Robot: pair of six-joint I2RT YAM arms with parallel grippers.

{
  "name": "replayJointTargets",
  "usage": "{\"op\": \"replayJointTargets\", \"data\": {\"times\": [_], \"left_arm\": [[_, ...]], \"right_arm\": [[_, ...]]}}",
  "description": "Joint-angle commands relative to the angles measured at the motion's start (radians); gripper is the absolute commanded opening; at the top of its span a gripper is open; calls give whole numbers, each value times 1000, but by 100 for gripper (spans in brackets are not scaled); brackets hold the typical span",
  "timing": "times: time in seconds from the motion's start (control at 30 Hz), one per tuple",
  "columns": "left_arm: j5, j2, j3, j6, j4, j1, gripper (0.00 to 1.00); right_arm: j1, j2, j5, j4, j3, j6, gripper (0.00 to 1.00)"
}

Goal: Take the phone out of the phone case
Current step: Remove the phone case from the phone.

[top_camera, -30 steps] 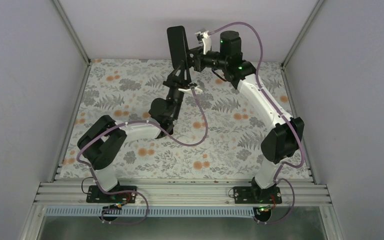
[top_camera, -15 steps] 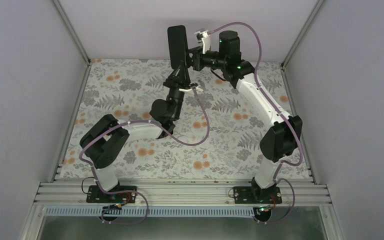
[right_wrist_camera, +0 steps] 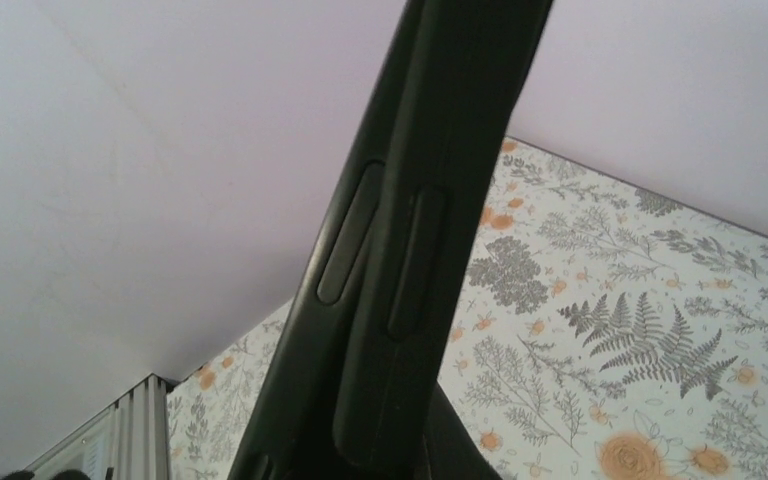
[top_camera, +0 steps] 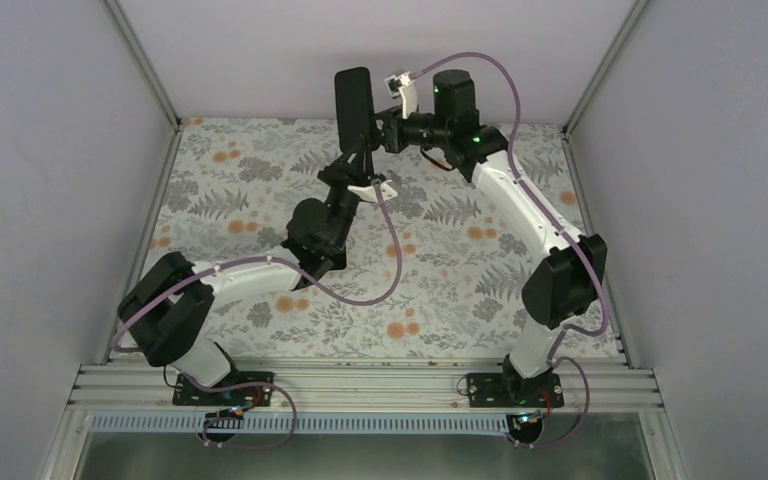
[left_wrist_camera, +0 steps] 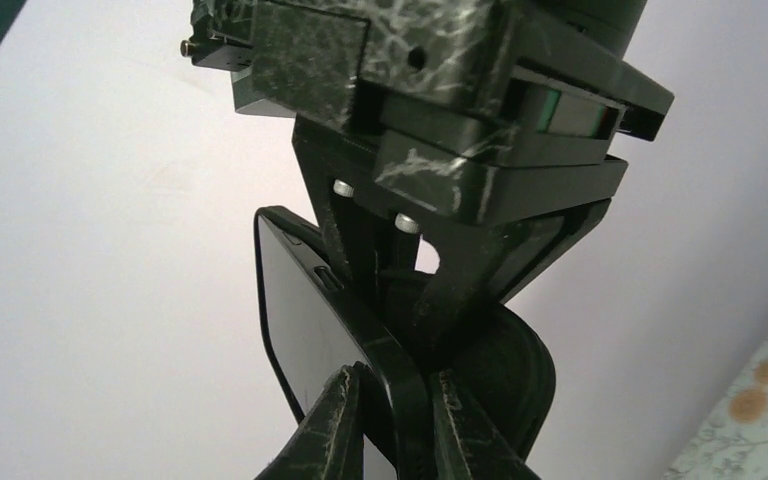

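The phone point(top_camera: 353, 98), dark and partly out of its case point(right_wrist_camera: 460, 80), stands upright in the air at the upper middle of the overhead view, above the flowered tabletop point(top_camera: 460, 280). The right tool point(top_camera: 372, 128) is clamped tight on it from the right. The left tool point(top_camera: 358, 162) reaches up from below, fingers point(left_wrist_camera: 332, 425) pinched on its lower edge. Two long side buttons point(right_wrist_camera: 345, 235) show.

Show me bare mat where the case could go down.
Bare mat lies in the far-left corner, between the left wall and the left arm; also mid-right, between that arm's cable and the right arm. Crowded at far centre, where the left gripper and right gripper grip the phone and its case.
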Motion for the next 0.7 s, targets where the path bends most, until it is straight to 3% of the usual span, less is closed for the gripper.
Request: {"op": "replayJointTargets", "data": {"times": [0.0, 0.4, 0.67], "left_arm": [[-150, -212, -19, -23, 205, 31, 2], [-181, -286, -12, -166, -36, 25, 2], [-162, -303, -147, -106, -30, 58, 2]], "right_arm": [[-154, 0, 380, -74, -78, -231, 3], [-166, 3, 436, -40, -98, -258, 3], [-183, -7, 352, -107, -117, -272, 3]]}}
